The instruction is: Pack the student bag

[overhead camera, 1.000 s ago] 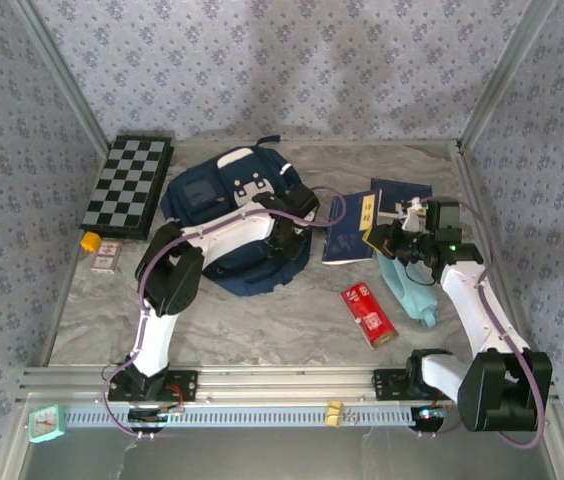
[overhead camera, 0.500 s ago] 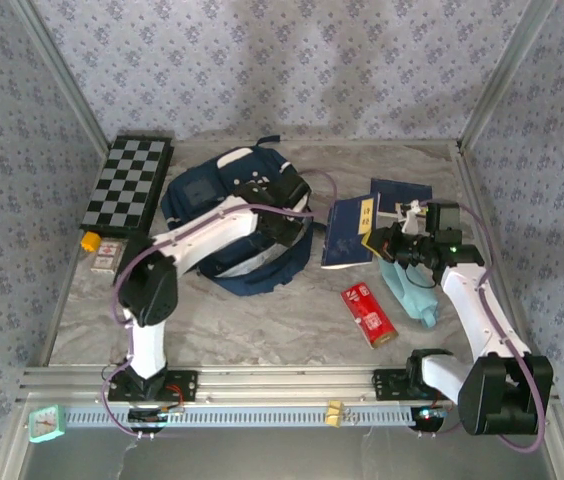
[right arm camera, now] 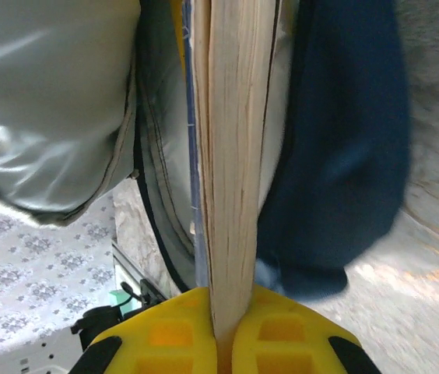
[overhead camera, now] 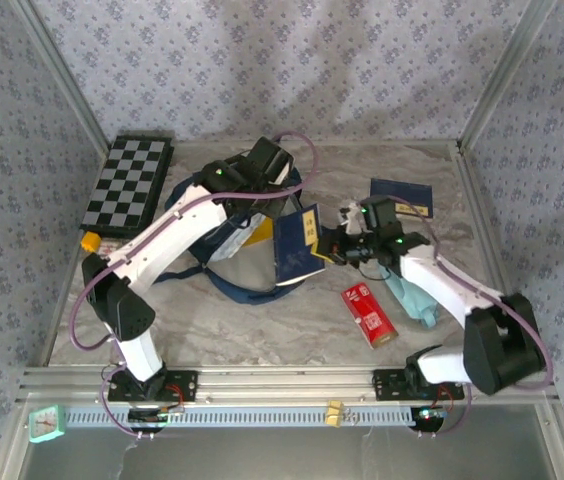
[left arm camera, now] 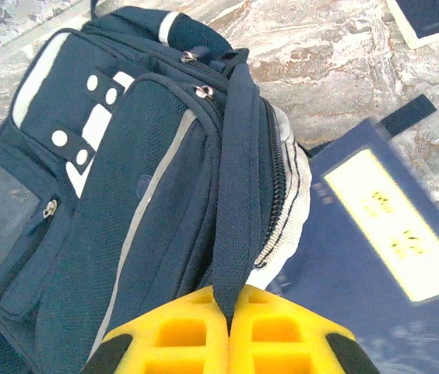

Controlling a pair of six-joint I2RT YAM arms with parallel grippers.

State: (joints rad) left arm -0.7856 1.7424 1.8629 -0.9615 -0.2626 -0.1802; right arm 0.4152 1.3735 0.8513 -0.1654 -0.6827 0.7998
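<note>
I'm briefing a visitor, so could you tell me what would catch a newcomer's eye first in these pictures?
First, the big navy student bag, far centre, its strap pinched in the left end effector. Right beside it, the right end effector holds a navy book with a yellow label on edge at the bag's open mouth. A checkerboard lies far left.

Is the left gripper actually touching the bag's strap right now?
Touching. In the left wrist view, the yellow fingers of the left gripper are shut on the dark strap of the student bag.
</note>
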